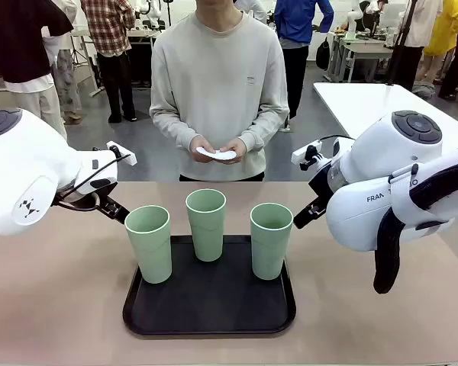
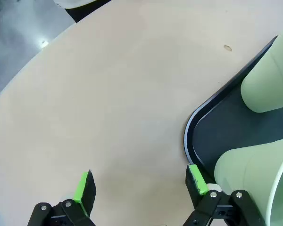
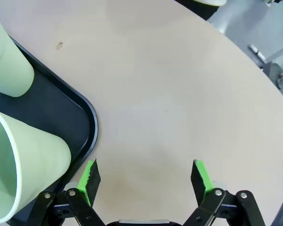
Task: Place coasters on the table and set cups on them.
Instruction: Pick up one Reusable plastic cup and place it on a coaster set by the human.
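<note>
The left gripper [image 2: 140,183] and right gripper [image 3: 146,172] are wide open and empty, with the cups [image 1: 206,225] on the tray [image 1: 214,305] just beside their jaws. The coasters [image 1: 216,155], far beyond them in the person's hands [image 1: 237,146], probably go down first.

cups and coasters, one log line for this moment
cups: three upright on tray | coasters: held by person | left hand: open | right hand: open

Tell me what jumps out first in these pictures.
Three mint-green cups stand upright on a black tray in the middle of the table. Across it, a person holds white coasters in both hands. A white arm flanks the tray on each side, the left gripper and right gripper both open.
</note>
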Action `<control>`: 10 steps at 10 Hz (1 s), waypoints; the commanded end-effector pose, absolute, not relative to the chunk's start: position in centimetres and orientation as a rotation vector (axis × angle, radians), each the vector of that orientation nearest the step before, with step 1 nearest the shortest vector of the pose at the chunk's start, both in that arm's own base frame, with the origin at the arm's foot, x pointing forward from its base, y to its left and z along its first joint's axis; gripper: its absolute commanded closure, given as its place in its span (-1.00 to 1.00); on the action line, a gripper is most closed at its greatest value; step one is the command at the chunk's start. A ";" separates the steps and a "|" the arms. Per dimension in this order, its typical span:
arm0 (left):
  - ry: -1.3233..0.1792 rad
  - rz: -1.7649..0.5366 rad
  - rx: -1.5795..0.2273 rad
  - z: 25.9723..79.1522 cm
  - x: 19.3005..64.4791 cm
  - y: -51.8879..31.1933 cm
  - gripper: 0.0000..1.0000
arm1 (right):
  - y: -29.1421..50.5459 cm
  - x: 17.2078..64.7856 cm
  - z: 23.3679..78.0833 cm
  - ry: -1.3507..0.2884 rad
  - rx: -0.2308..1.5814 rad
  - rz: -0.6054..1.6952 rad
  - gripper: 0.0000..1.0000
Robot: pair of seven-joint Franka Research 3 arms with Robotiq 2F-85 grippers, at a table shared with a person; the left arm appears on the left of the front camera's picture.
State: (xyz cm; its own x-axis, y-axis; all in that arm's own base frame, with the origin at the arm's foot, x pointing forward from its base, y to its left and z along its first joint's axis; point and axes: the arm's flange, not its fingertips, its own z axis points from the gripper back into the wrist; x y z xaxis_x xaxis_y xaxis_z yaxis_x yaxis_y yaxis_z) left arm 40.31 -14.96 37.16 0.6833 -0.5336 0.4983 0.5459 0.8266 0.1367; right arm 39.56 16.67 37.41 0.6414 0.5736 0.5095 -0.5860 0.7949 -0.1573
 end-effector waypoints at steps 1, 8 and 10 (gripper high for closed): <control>-0.551 -0.605 -0.023 37.2 40.3 -15.0 -1.00 | 16.7 39.6 37.4 -0.573 0.023 0.661 -1.00; -0.551 -0.605 -0.023 37.2 40.3 -15.0 -1.00 | 16.7 39.6 37.4 -0.573 0.023 0.661 -1.00; -0.551 -0.605 -0.023 37.2 40.3 -15.0 -1.00 | 16.7 39.6 37.4 -0.573 0.023 0.661 -1.00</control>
State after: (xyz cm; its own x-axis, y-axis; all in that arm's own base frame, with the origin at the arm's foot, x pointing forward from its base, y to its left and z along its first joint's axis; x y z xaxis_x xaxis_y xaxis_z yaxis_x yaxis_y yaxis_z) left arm 40.31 -14.96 37.16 0.6833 -0.5336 0.4983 0.5459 0.8266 0.1367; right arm 39.56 16.66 37.41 0.6414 0.5736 0.5094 -0.5859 0.7949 -0.1574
